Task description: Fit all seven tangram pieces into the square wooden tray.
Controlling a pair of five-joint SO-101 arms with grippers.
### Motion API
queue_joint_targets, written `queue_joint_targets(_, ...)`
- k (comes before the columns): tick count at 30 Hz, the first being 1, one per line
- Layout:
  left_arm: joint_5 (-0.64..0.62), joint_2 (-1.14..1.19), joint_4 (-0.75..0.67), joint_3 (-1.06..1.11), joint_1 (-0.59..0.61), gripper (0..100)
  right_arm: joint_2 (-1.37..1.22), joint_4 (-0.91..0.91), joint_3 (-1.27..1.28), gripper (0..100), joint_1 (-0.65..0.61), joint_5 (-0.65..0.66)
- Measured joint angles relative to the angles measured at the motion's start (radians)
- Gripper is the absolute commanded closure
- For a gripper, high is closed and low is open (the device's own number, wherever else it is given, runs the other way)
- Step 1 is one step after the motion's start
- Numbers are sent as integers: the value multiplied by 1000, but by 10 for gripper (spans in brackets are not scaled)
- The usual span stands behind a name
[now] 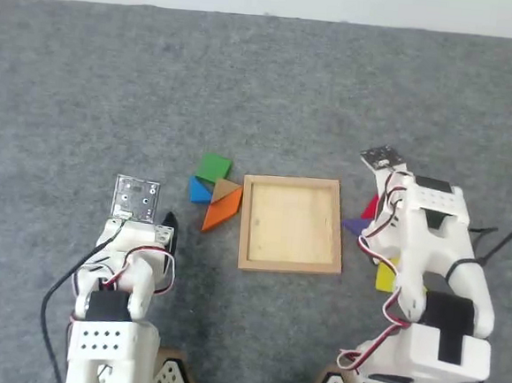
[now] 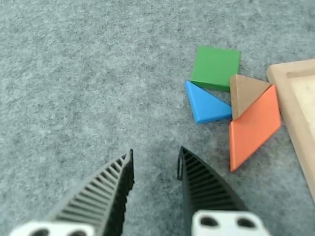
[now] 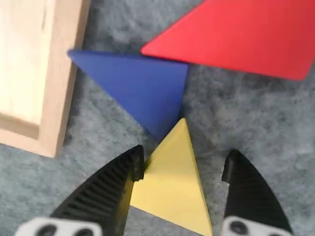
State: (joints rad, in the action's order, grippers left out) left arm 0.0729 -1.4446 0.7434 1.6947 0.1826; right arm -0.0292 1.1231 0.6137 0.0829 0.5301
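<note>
- Your right gripper (image 3: 184, 157) stood with its fingers spread wide, holding nothing. The yellow triangle (image 3: 172, 189) lay flat on the mat between them.
- The yellow triangle's apex pointed straight ahead, away from the gripper, and its broad end sat back toward the wrist. One fingertip (image 3: 134, 160) was just beside its edge; you could not tell whether they touched.
- The dark blue triangle (image 3: 140, 83) lay just ahead of that apex. Its sharp corner pointed sideways at the tray's outer wall (image 3: 64, 98); whether it rested on the rim was unclear.
- The red piece (image 3: 246, 37) lay beyond the dark blue one with its corner touching it. The frame cut it off, so its full shape was not readable.
- Your left gripper (image 2: 155, 152) was open at a moderate gap and empty, over bare grey mat (image 1: 334, 100).
- The orange parallelogram (image 2: 253, 128) lay ahead of the left gripper on the tray side, with its long axis slanting away toward the tray's rim (image 2: 295, 105).
- The brown triangle (image 2: 246, 91), blue triangle (image 2: 206, 105) and green square (image 2: 215, 67) clustered just past the orange piece, touching one another.
- From the high view, the square wooden tray (image 1: 287, 267) sat between the arms, four pieces on its left and three on its right, all on the mat.
- The right arm covered most of the yellow (image 1: 386, 276) and red (image 1: 372, 206) pieces there.
</note>
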Motion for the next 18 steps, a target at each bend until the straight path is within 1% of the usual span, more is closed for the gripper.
queue_joint_targets(3, 0, 0, 0, 0, 0, 849, -3, -41, 8, 902, 43, 5)
queue_joint_targets(6, 0, 0, 0, 0, 0, 849, -3, -74, 6, 983, 127, 5)
queue_joint_targets(12, 0, 0, 0, 0, 0, 849, -5, -126, -3, 983, 330, 8)
queue_joint_targets(18, 0, 0, 0, 0, 0, 849, -5, -129, -150, 983, 537, 6)
